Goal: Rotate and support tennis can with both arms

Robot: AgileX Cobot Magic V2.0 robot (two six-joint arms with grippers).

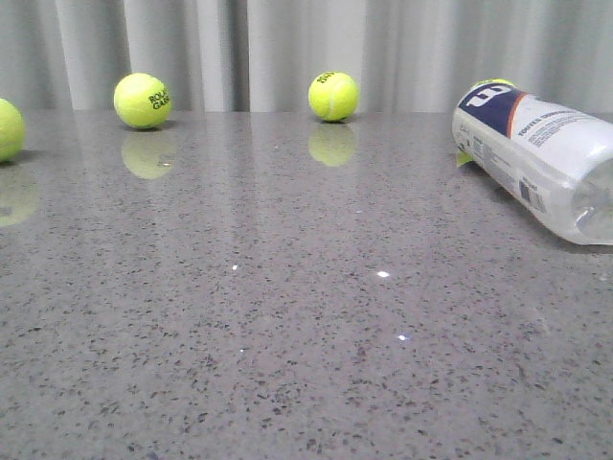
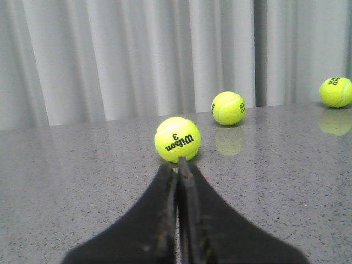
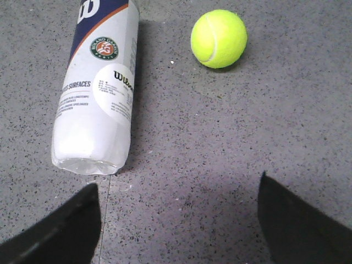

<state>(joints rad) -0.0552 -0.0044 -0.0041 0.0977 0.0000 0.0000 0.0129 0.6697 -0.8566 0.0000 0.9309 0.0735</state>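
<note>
The tennis can (image 1: 541, 153) lies on its side at the table's right edge, navy band with the W logo toward the back, clear end toward the front. In the right wrist view the tennis can (image 3: 96, 93) lies ahead of my right gripper (image 3: 179, 184), whose black fingers (image 3: 63, 223) stand wide apart, open, above bare table just off the can's clear end. My left gripper (image 2: 177, 162) is shut with nothing in it, its tips just short of a Wilson tennis ball (image 2: 177, 139). Neither gripper shows in the front view.
Tennis balls lie along the back by the grey curtain: one (image 1: 142, 100) at back left, one (image 1: 333, 96) at centre, one (image 1: 8, 128) at the left edge. Another ball (image 3: 218, 38) rests beside the can. The speckled grey table (image 1: 287, 316) fills the foreground.
</note>
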